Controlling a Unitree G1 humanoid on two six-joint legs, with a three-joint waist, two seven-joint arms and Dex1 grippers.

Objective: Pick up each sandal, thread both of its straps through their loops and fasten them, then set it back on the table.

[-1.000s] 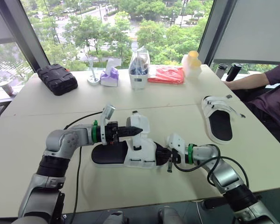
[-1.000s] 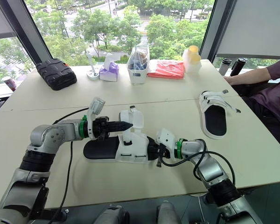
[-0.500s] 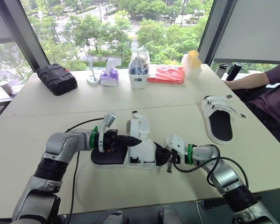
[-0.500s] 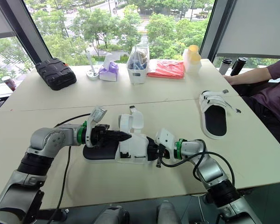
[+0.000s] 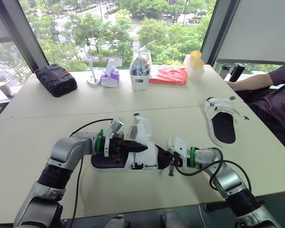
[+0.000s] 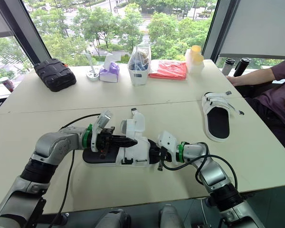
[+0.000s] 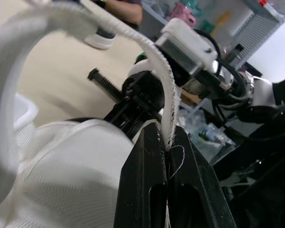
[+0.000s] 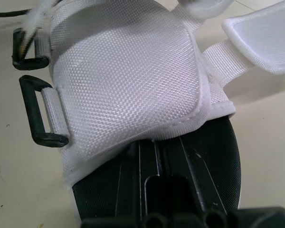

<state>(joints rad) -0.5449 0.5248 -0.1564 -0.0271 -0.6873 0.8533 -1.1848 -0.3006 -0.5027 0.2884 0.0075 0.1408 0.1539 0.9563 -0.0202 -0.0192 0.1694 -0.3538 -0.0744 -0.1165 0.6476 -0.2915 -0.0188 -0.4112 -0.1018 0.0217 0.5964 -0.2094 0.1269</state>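
A white-strapped sandal with a black sole (image 5: pixel 115 160) lies at the table's middle front. Its two straps (image 5: pixel 143 127) stand up loose above the white upper (image 8: pixel 128 80), and two black loops (image 8: pixel 35 114) hang at the upper's side. My left gripper (image 5: pixel 142 148) reaches in from the heel side and is shut on the edge of one strap (image 7: pixel 167 128). My right gripper (image 5: pixel 164 156) is shut on the toe end of the sole (image 8: pixel 218 156). A second sandal (image 5: pixel 222 126) lies flat on the table at the right, straps across it.
Along the far edge stand a black case (image 5: pixel 56 80), a purple tissue box (image 5: pixel 110 77), a white bin (image 5: pixel 140 71), a red packet (image 5: pixel 168 75) and a yellow-capped bottle (image 5: pixel 194 64). A person's arm (image 5: pixel 256 80) rests at the far right corner, by two dark cups (image 5: pixel 230 71).
My left gripper has come down and in towards the sandal's upper, bringing the pinched strap lower. The right gripper has kept its hold on the toe end.
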